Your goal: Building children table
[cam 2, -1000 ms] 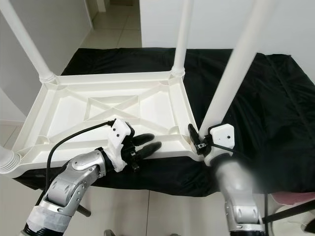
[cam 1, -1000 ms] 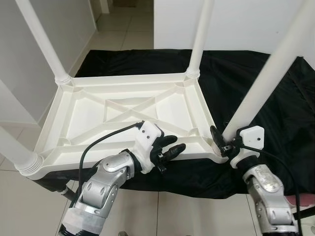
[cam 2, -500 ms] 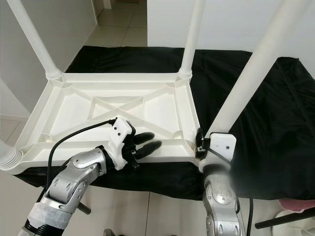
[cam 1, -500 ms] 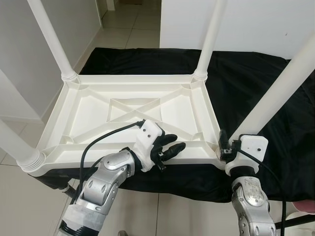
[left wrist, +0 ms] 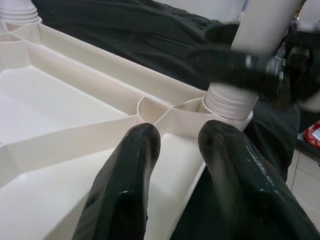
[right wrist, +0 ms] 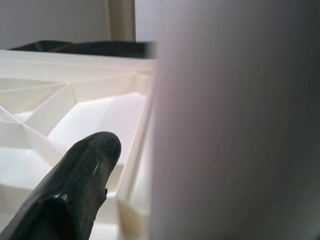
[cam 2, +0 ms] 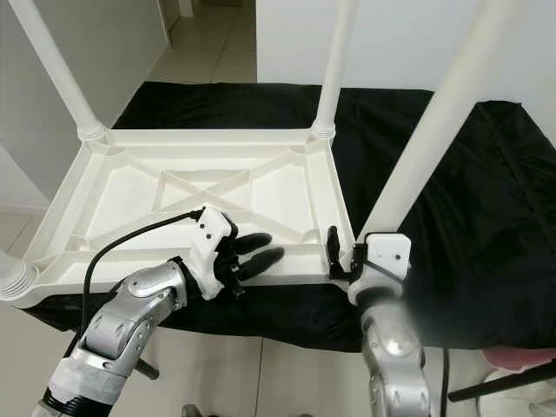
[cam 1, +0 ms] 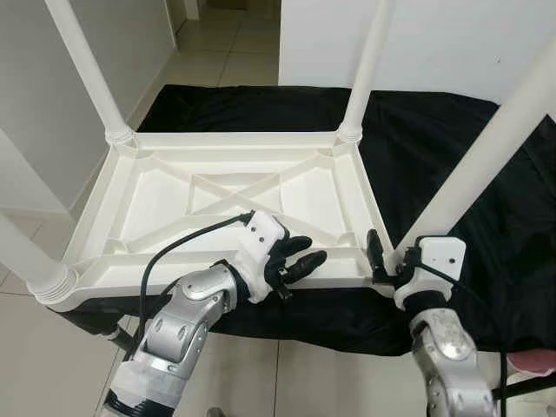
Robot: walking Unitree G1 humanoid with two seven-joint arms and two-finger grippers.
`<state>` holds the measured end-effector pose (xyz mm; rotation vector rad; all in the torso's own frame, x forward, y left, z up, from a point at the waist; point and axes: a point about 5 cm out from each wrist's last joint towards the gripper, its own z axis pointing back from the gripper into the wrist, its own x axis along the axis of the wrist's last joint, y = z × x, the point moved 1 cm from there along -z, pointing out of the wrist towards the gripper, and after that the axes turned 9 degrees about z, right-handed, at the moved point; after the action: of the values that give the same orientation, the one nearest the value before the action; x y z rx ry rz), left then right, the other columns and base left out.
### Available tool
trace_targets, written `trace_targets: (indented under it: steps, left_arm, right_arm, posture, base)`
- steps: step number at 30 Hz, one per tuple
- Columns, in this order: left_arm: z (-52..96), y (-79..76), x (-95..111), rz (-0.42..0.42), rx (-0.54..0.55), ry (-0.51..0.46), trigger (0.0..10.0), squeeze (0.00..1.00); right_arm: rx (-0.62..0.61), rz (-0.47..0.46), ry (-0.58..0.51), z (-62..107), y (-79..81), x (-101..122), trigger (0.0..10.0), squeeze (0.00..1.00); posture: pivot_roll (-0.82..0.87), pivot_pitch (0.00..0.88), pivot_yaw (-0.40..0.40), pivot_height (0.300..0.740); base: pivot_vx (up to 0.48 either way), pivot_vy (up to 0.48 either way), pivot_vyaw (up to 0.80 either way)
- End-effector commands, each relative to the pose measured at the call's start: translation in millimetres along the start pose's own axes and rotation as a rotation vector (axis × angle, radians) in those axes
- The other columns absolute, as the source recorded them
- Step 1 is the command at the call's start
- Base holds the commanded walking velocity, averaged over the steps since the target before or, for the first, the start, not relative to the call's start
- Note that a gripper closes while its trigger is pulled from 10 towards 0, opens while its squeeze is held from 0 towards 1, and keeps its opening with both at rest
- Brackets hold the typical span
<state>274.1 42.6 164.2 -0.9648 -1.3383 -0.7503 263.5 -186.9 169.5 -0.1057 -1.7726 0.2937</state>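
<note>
White kids' table (cam 1: 156, 204) lies upside down on black cloth (cam 1: 452, 139), legs up. L gripper (cam 1: 300, 261) rests over the near rim, fingers (left wrist: 125, 175) slightly apart, holding nothing. R gripper (cam 1: 382, 261) sits at the near-right corner, fingers either side of the leg (cam 1: 473, 161) base; can't tell if it's clamped.

Black cloth-draped surface (cam 1: 452, 148) under the upturned white children table (cam 1: 226, 195), pale tiled floor (cam 1: 217, 65) around.
</note>
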Motion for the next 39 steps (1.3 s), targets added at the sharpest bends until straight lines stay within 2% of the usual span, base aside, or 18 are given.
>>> trace_targets:
  steps: [1,5,6,8,9,11,12,16,22,23,25,29,31,32,35,39]
  left_arm:
    - [0.5,-3.2,-4.6,0.003,0.032,0.004,10.0,0.00]
    - [2.4,-9.1,-8.1,0.014,0.020,0.013,10.0,0.00]
    - [4.2,-11.8,-11.2,0.024,0.016,0.020,10.0,0.00]
    - [5.3,-13.6,-13.2,0.032,0.013,0.025,10.0,0.00]
    - [6.3,-16.2,-15.0,0.035,0.008,0.029,10.0,0.00]
    - [6.3,-16.2,-15.0,0.035,0.008,0.029,10.0,0.00]
    - [6.9,-18.3,-17.0,0.037,0.002,0.033,10.0,0.00]
    - [5.6,-23.3,-18.4,0.027,-0.014,0.046,10.0,0.00]
    - [5.6,-21.4,-20.1,-0.015,0.002,0.066,10.0,0.00]
    - [6.4,-19.9,-21.7,-0.017,0.011,0.073,10.0,0.00]
    - [8.6,-16.3,-21.6,-0.024,0.037,0.075,10.0,0.00]
    - [9.3,-13.0,-20.6,-0.017,0.056,0.069,10.0,0.00]
    - [8.4,-11.0,-19.0,-0.016,0.063,0.063,10.0,0.00]
    - [8.4,-11.0,-19.0,-0.016,0.063,0.063,10.0,0.00]
    - [7.9,-9.4,-18.5,-0.023,0.068,0.066,10.0,0.00]
    - [9.3,-7.2,-19.0,-0.027,0.076,0.071,10.0,0.00]
  right_arm:
    - [0.104,-0.014,0.009,-1.6,0.0,-6.8,10.0,0.00]
    - [0.196,0.015,-0.004,-7.3,-6.4,-8.3,10.0,0.00]
    - [0.234,0.025,-0.003,-10.6,-8.3,-9.5,4.9,0.00]
    - [0.262,0.031,-0.003,-12.9,-9.6,-10.4,4.9,0.00]
    - [0.282,0.042,-0.005,-15.0,-10.7,-10.9,4.3,0.00]
    - [0.282,0.042,-0.005,-15.0,-10.7,-10.9,4.3,0.00]
    - [0.315,0.049,-0.001,-16.2,-9.9,-13.1,0.0,0.00]
    - [0.395,0.033,0.020,-14.9,-5.5,-22.3,0.0,0.00]
    - [0.404,0.002,0.022,-14.3,-0.4,-26.1,0.0,0.00]
    - [0.394,-0.010,0.021,-14.7,3.2,-25.5,10.0,0.00]
    - [0.330,-0.054,0.022,-13.7,12.8,-22.7,10.0,0.00]
    - [0.233,-0.047,0.024,-13.9,16.3,-21.0,10.0,0.00]
    - [0.098,-0.060,0.049,-11.8,18.8,-21.0,10.0,0.00]
    - [0.098,-0.060,0.049,-11.8,18.8,-21.0,10.0,0.00]
    - [-0.043,-0.079,0.112,-3.9,28.3,-23.5,10.0,0.00]
    - [-0.099,-0.095,0.155,2.2,37.2,-24.8,10.0,0.00]
  posture:
    - [-0.07,0.093,0.016,0.740]
    - [-0.07,0.086,0.019,0.740]
    - [-0.08,0.076,0.025,0.740]
    - [-0.08,0.076,0.025,0.740]
    - [-0.07,0.069,0.029,0.740]
    - [-0.07,0.069,0.029,0.740]
    - [-0.07,0.056,0.037,0.740]
    - [-0.06,0.050,0.034,0.740]
    - [-0.05,0.046,0.037,0.740]
    - [-0.05,0.028,0.039,0.740]
    - [-0.05,0.017,0.043,0.740]
    - [-0.04,0.010,0.043,0.740]
    - [-0.04,0.000,0.051,0.740]
    - [-0.04,0.000,0.051,0.740]
    - [-0.04,0.000,0.056,0.740]
    - [-0.04,0.000,0.060,0.740]
  base:
    - [0.000,0.000,0.00]
    - [0.000,0.000,0.00]
    - [0.000,0.000,0.00]
    - [0.000,0.000,0.00]
    - [0.000,0.000,0.00]
    - [0.000,0.000,0.00]
    - [0.000,0.000,0.00]
    - [0.000,0.000,0.00]
    - [0.000,0.000,0.00]
    - [0.000,0.000,0.00]
    - [0.000,0.000,0.00]
    - [0.000,0.000,0.00]
    - [0.000,0.000,0.00]
    - [0.000,0.000,0.00]
    - [0.000,0.000,0.00]
    - [0.000,0.000,0.00]
